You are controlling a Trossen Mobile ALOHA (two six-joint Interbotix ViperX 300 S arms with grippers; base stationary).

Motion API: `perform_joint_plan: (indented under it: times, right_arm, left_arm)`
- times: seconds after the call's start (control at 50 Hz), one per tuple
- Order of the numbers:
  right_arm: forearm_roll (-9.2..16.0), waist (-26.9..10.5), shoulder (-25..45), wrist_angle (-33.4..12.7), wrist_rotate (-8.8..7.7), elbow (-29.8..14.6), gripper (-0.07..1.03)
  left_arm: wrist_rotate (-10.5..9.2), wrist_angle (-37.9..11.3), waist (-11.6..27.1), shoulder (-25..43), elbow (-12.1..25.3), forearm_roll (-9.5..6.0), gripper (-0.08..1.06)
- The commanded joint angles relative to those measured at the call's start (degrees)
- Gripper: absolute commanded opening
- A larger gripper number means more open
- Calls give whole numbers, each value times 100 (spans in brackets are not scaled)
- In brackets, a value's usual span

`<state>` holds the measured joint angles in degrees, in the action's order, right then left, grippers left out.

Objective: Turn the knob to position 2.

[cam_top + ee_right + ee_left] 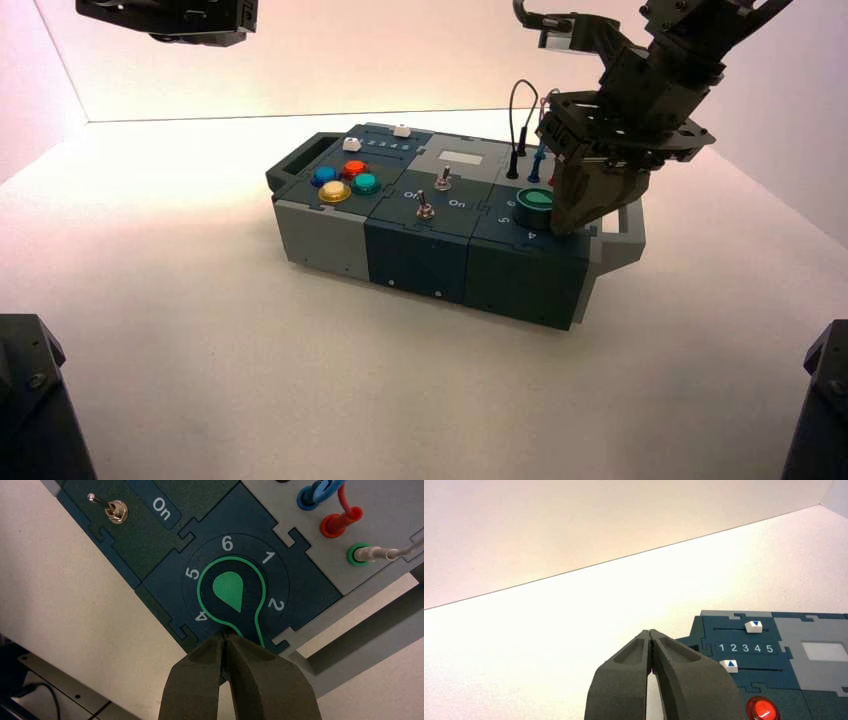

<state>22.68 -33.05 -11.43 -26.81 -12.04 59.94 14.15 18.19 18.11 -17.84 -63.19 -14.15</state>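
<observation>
box (420, 250): dark blue and grey plastic, sits on the white desk (200, 350), turned a bit.
right tool (226, 639): clenched tight, tips together and empty, hovering right at the knob's pointed tail between 4 and 2.
left tool (650, 634): parked up high off the box's left end, also pinched closed on nothing.
knob (231, 595): on the box's right-hand block, next to the wire sockets. Dark round dial, green teardrop on top. Looks like stiff, light, smooth plastic; I'd open up and pinch it across its sides.
position 2 (276, 603): pale digit just beside the dial, in the arc after 1.
</observation>
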Motion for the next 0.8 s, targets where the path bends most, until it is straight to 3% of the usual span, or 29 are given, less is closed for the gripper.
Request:
perform_joint_plan:
  times: [0.02, 0.8]
  right_arm:
    - [-26, 53, -88, -26, 0, -132, -2]
    - [-158, 466, -88, -88, 0, -141, -2]
  left_arm:
    - [-9, 62, -9, -44, 79, 0, -3]
    - [-9, 62, -9, -44, 79, 0, -3]
